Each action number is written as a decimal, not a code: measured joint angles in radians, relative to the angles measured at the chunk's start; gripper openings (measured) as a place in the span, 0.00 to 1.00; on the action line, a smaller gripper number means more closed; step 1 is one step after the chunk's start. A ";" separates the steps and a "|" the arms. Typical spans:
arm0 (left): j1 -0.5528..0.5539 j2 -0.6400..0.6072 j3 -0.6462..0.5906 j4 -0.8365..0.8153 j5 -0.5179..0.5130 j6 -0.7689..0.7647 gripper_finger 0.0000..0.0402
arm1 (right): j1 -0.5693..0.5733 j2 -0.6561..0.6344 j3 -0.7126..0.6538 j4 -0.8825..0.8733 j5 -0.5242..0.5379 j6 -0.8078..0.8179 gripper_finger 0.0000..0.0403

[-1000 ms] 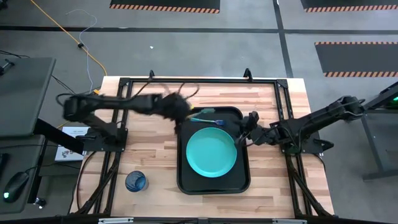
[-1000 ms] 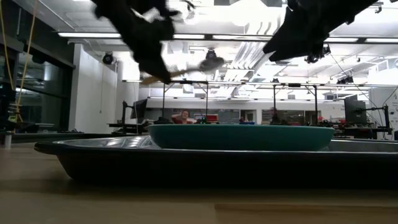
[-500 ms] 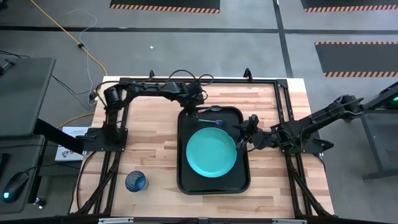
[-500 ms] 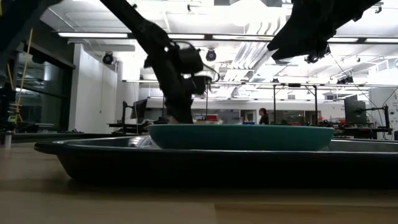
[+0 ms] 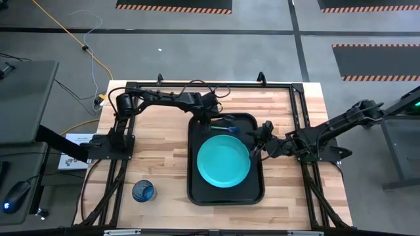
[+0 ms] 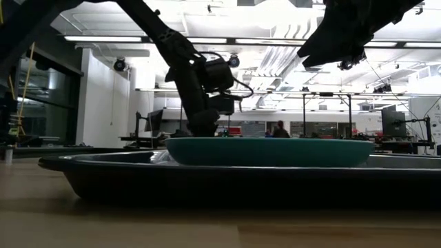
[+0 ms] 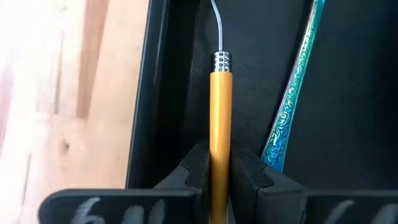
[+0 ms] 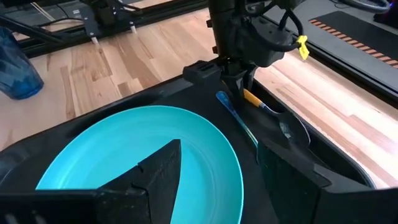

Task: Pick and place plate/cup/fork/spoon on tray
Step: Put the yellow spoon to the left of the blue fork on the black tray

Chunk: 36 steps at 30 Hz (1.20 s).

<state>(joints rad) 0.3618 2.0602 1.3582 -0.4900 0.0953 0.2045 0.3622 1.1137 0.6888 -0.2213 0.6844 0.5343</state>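
High view. Light wooden desk (image 5: 157, 157) with a black frame. Large black rectangular tray (image 5: 226, 195) with rounded corners and raised rim, at desk centre. Round shallow teal plate (image 5: 224, 160) lying in the tray, filling most of its width. Slim fork with a light blue handle (image 5: 222, 128) lying in the tray's far strip, just beyond the plate. Small dark blue translucent cup (image 5: 142, 191) standing on the desk near the left front corner, well apart from the tray. Left gripper (image 5: 211, 118) lowered over the tray's far left corner. Right gripper (image 5: 256, 145) hanging over the tray's right edge, beside the plate.

Low view. Tray rim (image 6: 103, 165) across the foreground, plate wall (image 6: 269, 151) rising above it. Left arm descends behind the plate; right arm overhead at upper right. A person (image 6: 279, 129) stands in the room far behind.

Left wrist view. Left gripper (image 7: 219, 171) closed on the orange handle of a spoon (image 7: 220, 118); handle runs forward over the tray floor (image 7: 261, 62), close beside the tray's wall. Fork handle (image 7: 292, 99) lies just beside it, apart.

Right wrist view. Right gripper (image 8: 217, 165) open, fingers spread above the plate (image 8: 124, 149). Spoon's silver bowl (image 8: 292, 127) rests on the tray floor beside the fork (image 8: 233, 115). Cup (image 8: 15, 65) on the desk beyond.
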 joint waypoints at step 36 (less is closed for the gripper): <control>-0.069 0.000 0.051 -0.057 0.233 -0.096 0.08 | 0.000 0.000 0.000 0.002 0.010 -0.015 0.51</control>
<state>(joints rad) 0.2924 2.0598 1.4090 -0.5474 0.3279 0.1089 0.3618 1.1141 0.6888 -0.2193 0.6945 0.5190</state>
